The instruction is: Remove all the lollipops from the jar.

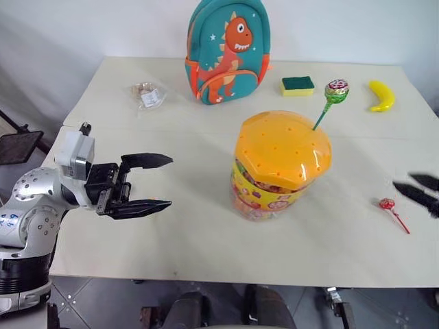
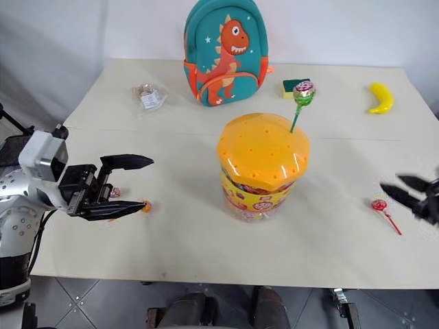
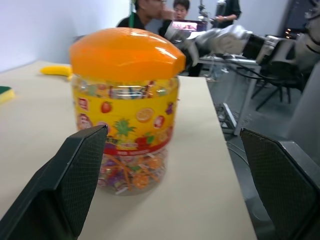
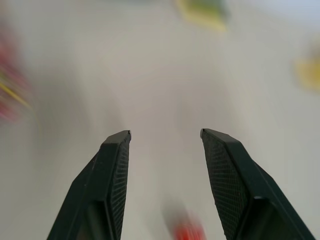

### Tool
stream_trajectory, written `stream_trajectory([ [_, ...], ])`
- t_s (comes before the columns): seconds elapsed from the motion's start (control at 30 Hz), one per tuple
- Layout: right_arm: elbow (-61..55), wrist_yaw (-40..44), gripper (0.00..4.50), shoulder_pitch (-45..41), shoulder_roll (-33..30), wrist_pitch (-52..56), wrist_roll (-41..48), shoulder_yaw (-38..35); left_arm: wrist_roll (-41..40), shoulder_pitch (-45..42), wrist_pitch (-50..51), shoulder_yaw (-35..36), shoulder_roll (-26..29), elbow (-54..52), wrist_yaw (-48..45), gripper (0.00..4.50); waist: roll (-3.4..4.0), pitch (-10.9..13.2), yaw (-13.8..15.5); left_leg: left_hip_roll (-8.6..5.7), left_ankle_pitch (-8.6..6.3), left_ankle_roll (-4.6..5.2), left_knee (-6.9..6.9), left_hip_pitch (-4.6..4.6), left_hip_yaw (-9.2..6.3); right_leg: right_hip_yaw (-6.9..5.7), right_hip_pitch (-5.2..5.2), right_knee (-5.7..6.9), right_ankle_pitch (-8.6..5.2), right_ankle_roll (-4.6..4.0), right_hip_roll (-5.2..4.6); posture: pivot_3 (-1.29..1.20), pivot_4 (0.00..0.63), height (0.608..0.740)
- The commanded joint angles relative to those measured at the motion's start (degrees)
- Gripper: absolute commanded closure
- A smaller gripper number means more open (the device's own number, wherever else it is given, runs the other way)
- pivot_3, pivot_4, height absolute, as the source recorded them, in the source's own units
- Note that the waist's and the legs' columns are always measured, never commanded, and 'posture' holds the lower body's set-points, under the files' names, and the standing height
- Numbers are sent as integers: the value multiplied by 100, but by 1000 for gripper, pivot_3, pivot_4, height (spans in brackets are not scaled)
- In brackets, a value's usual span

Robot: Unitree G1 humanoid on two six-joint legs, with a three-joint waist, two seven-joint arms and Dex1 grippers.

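Note:
The jar point(image 1: 278, 168), a clear tub with a yellow candy label and a domed orange lid, stands mid-table. A green-headed lollipop point(image 1: 337, 89) sticks up from a hole in the lid. On the table to the jar's right lies a red lollipop point(image 1: 387, 203), just in front of my right gripper point(image 1: 418, 188), which is open and empty. An orange lollipop point(image 2: 145, 205) lies on the table by my left gripper point(image 1: 171, 181). That gripper hangs open and empty, left of the jar and pointing at it. The left wrist view has the jar point(image 3: 125, 110) straight ahead.
A teal dinosaur backpack point(image 1: 226, 51) stands at the back of the table. To its right lie a green-and-yellow sponge point(image 1: 297, 85) and a banana point(image 1: 381, 96). A small wrapped packet point(image 1: 147, 94) lies back left. People point(image 3: 165, 10) sit beyond the table's right end.

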Motion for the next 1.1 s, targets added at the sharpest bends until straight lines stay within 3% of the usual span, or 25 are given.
stream_trajectory([
  [0.03,-983,35,2156,-516,239,309,924,222,-310,-22,105,283,-98,26,217,0,-1,1,-15,7,-2,-4,1,2,-1,5,1,0,1,-5,-6,0,150,740],
  [0.3,-1396,-736,2156,-2282,900,595,1191,1512,-669,-31,254,459,-264,-141,530,0,-2,1,19,17,-10,-18,2,-10,-12,-6,-12,-3,-6,-22,-11,0,150,740],
  [0.4,-1308,-923,2737,-2639,1071,716,1198,1726,-693,74,253,479,-274,-226,583,0,-2,1,27,17,-9,-17,2,-17,-12,-10,-19,-3,-6,-23,-7,0,150,740],
  [0.57,-1270,-880,4472,-2816,1201,831,1392,1750,-774,200,260,531,-294,-391,726,0,-2,1,34,16,-10,-16,2,-21,-10,-12,-20,-4,-6,-23,-3,0,150,740],
  [0.87,-963,-825,4472,-2824,913,1007,1878,1086,-785,220,247,572,-233,-341,730,0,-2,1,34,16,-9,-14,6,-20,-6,-10,-20,2,-6,-23,-1,0,150,740],
  [1.0,-732,-1083,4472,-2533,357,1925,2098,1006,-720,132,212,498,-253,-258,710,0,-2,1,30,18,-9,-14,3,-20,-7,-9,-20,-1,-7,-23,-3,0,150,740],
  [1.1,-986,-616,3888,-2334,297,1652,1963,1016,-667,77,190,442,-234,-176,640,0,-2,1,27,19,-9,-14,4,-20,-5,-7,-20,-1,-7,-24,-5,0,150,740],
])
